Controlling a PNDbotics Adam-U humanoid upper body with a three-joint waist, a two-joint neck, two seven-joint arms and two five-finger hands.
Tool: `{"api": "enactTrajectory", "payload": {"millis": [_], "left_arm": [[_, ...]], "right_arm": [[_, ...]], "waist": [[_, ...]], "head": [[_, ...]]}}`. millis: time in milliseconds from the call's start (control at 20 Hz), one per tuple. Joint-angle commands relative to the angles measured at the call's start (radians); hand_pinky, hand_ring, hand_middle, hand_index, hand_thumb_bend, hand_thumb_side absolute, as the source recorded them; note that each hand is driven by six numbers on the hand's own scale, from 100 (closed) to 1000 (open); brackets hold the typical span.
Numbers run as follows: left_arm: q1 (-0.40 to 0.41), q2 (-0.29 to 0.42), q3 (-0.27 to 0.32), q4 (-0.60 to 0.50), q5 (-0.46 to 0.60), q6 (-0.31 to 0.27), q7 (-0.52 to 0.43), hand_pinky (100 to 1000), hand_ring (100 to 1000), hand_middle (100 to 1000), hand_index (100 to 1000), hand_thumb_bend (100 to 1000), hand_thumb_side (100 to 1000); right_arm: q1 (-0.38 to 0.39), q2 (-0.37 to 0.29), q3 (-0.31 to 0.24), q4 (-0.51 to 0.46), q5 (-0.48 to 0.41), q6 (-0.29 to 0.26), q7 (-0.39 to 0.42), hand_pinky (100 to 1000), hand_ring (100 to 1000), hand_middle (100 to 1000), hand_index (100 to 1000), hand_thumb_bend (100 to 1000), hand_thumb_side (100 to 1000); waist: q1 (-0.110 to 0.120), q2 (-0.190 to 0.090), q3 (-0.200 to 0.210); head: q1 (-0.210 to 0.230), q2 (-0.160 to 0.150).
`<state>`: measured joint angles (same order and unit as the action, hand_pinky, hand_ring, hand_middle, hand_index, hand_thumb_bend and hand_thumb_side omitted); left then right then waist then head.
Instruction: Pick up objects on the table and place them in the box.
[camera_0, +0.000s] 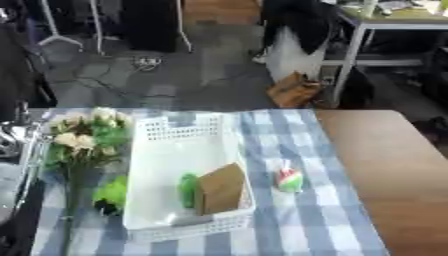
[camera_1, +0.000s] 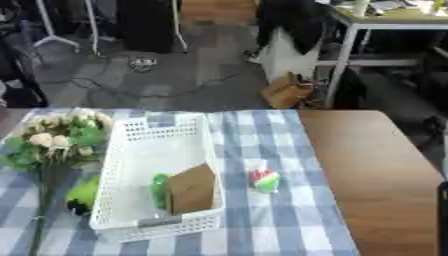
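Basket (camera_0: 175, 150) on the checked worktop (camera_0: 306, 220) holds a brown box (camera_0: 219, 189); a robot hand shows at the left edge, but its state cannot be told.

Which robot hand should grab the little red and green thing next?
Probably the right. The little red and green thing lies on the checked cloth, right of the white basket, so the basket would block the left. The left robot hand shows at the left edge.
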<state>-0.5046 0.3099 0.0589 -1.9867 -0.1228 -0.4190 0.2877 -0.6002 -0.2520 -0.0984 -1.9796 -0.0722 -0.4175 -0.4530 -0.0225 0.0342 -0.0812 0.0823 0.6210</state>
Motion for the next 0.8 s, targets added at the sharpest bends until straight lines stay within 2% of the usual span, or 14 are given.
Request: {"api": "enactTrajectory", "payload": {"millis": [50, 150, 200, 400, 450, 550, 650, 750, 800], "left_arm": [[-0.019, 0.024, 0.003, -0.013, 0.002, 0.000, 0.002, 773, 989, 952, 1000, 100, 840], [-0.019, 0.024, 0.003, -0.013, 0.002, 0.000, 0.002, 773, 989, 951, 1000, 100, 840], [-0.021, 0.023, 0.003, -0.013, 0.002, 0.000, 0.002, 773, 989, 951, 1000, 100, 839], [-0.023, 0.023, 0.001, -0.013, 0.001, 0.001, 0.001, 773, 988, 951, 1000, 100, 838], [-0.023, 0.023, 0.000, -0.013, 0.002, 0.001, 0.000, 773, 988, 951, 1000, 100, 838], [-0.022, 0.024, -0.004, -0.013, 0.003, 0.002, -0.003, 773, 988, 951, 1000, 100, 836], [-0.022, 0.024, -0.009, -0.013, 0.005, 0.003, -0.007, 773, 988, 951, 1000, 100, 836], [-0.022, 0.023, -0.011, -0.013, 0.008, 0.004, -0.011, 773, 988, 951, 1000, 100, 835], [-0.022, 0.023, -0.015, -0.013, 0.009, 0.004, -0.014, 773, 988, 951, 1000, 100, 833]], "right_arm": [[-0.013, -0.015, -0.004, -0.020, -0.006, 0.002, -0.002, 795, 808, 783, 794, 100, 999], [-0.013, -0.015, -0.005, -0.020, -0.006, 0.004, -0.003, 797, 812, 784, 794, 100, 996], [-0.014, -0.019, -0.004, -0.020, -0.002, 0.016, 0.000, 806, 829, 793, 802, 100, 963], [-0.033, -0.057, 0.000, -0.020, 0.061, 0.109, 0.057, 824, 865, 825, 831, 100, 967], [-0.039, -0.065, 0.002, -0.020, 0.074, 0.125, 0.071, 837, 886, 852, 859, 100, 999], [-0.070, -0.113, 0.019, -0.018, 0.127, 0.176, 0.137, 867, 919, 881, 894, 100, 1000], [-0.130, -0.181, 0.055, 0.008, 0.232, 0.227, 0.270, 873, 921, 886, 898, 100, 1000], [-0.165, -0.205, 0.071, 0.028, 0.300, 0.244, 0.355, 877, 915, 887, 897, 100, 1000], [-0.196, -0.233, 0.100, 0.054, 0.343, 0.236, 0.415, 880, 914, 890, 900, 100, 1000]], "waist": [[0.006, 0.000, 0.001], [0.006, 0.000, 0.002], [0.007, 0.001, 0.005], [0.005, -0.002, 0.013], [0.003, -0.003, 0.014], [-0.003, -0.008, 0.020], [-0.009, -0.013, 0.029], [-0.012, -0.016, 0.034], [-0.017, -0.020, 0.039]], "head": [[-0.008, -0.005], [-0.016, 0.001], [-0.014, 0.004], [-0.002, 0.015], [-0.001, 0.016], [-0.005, 0.020], [-0.013, 0.022], [-0.018, 0.024], [-0.026, 0.026]]}}
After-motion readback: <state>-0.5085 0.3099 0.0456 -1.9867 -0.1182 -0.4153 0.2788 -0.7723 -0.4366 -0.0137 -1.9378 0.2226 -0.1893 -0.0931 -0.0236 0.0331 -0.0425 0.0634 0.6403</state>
